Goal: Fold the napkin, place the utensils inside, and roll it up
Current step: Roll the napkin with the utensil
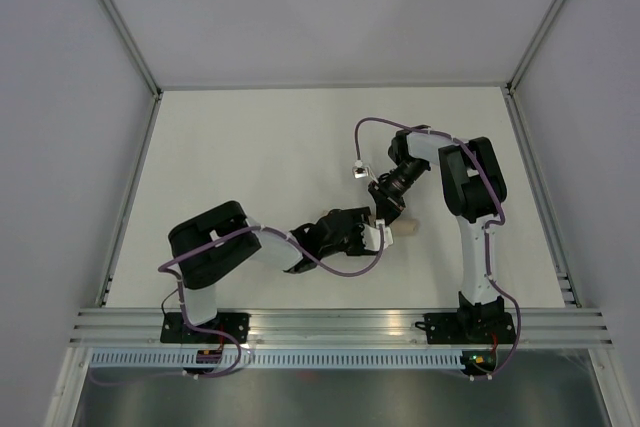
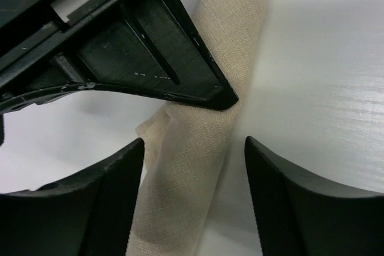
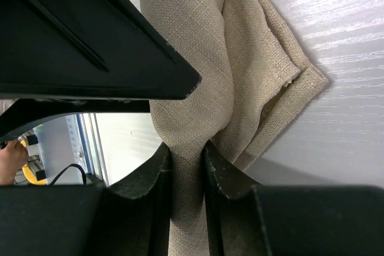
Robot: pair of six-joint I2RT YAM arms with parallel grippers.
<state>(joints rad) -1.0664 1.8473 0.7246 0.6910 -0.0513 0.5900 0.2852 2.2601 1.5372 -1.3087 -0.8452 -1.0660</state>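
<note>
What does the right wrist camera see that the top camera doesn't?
Only the right wrist view shows the right gripper pinching a fold of the beige napkin, and the cloth's layered corner. Only the top view shows the whole left arm and right arm, bolted at the near edge and meeting in the middle. Both show the white table and at least a bit of napkin.
</note>
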